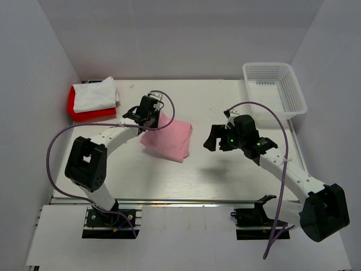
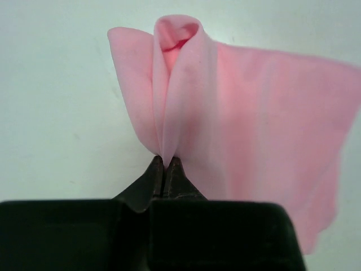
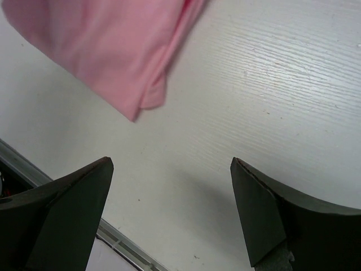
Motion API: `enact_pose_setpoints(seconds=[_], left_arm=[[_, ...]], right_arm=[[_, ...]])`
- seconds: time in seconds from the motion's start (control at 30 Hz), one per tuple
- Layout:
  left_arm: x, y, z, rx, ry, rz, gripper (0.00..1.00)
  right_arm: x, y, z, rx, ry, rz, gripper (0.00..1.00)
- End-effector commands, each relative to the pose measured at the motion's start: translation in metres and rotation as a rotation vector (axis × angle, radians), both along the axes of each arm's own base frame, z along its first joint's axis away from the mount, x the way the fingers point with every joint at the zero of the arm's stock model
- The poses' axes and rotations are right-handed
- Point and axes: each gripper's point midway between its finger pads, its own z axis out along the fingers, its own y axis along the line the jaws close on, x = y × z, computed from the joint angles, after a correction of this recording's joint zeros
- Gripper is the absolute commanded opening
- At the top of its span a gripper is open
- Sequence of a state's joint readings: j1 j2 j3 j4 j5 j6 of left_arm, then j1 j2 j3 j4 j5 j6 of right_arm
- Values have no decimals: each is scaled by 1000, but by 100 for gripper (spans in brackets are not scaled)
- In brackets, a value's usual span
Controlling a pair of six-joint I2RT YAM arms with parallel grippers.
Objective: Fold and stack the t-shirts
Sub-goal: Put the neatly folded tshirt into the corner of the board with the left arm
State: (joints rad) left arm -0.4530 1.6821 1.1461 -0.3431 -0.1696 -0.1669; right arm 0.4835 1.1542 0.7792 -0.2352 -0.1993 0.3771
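A light pink t-shirt lies folded near the table's middle, its upper left edge lifted. My left gripper is shut on that edge; in the left wrist view the cloth rises in a pinched fold from the closed gripper. My right gripper is open and empty, hovering to the right of the shirt; the shirt's corner shows at the top left of the right wrist view, above the gripper. A white t-shirt lies folded on a red one at the far left.
A white plastic mesh basket stands at the far right corner. White walls enclose the table on three sides. A metal rail runs along the table's near edge.
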Motion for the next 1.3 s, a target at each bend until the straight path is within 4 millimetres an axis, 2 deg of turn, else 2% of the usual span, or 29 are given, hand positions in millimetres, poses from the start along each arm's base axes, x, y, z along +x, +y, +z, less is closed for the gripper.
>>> enact_pose_setpoints(seconds=[0.0,0.07,0.13,0.23,0.33,0.53,0.6,0.63,0.67,0.7,0.77,0.8,0.87,0.9,1.0,1.07,1.1,1.23,1.27], left_arm=[[24,27,65,74,-144,77,0],[29,34,76,100,-159,76,0],[37,50,81,136,-170,102,0],[50,61,102,194,-215,94,0],[70,77,134,232,-289,92,0],[90,100,170,294,-380,77,0],[99,111,171,325,-382,81,0],[103,110,179,319,-401,86,0],[105,119,182,336,-397,103,0],[110,127,194,334,-415,126,0],[117,134,197,345,-421,152,0],[120,143,215,343,-455,183,0],[126,156,210,360,-431,211,0],[129,163,226,355,-462,232,0],[133,169,237,364,-483,242,0],[132,185,238,379,-478,264,0],[134,185,245,374,-498,269,0],[140,214,248,388,-516,338,0],[146,214,246,387,-520,339,0]], right_arm=[[10,-8,14,14,-69,-70,90],[12,-10,18,21,-92,-87,90],[13,-11,20,26,-98,-102,90],[16,-14,23,23,-107,-127,90],[19,-14,24,23,-111,-134,90],[24,-15,25,21,-113,-150,90],[24,-13,23,17,-106,-146,90],[24,-13,23,18,-106,-144,90],[25,-13,24,17,-108,-147,90],[26,-13,24,15,-108,-147,90],[28,-13,25,16,-108,-149,90],[28,-12,24,18,-103,-149,90],[28,-11,23,18,-98,-149,90],[29,-10,24,20,-100,-148,90],[31,-11,23,18,-93,-158,90],[31,-10,23,21,-87,-162,90],[31,-9,24,23,-87,-160,90],[31,-8,25,33,-83,-159,90],[32,-7,26,34,-83,-156,90]])
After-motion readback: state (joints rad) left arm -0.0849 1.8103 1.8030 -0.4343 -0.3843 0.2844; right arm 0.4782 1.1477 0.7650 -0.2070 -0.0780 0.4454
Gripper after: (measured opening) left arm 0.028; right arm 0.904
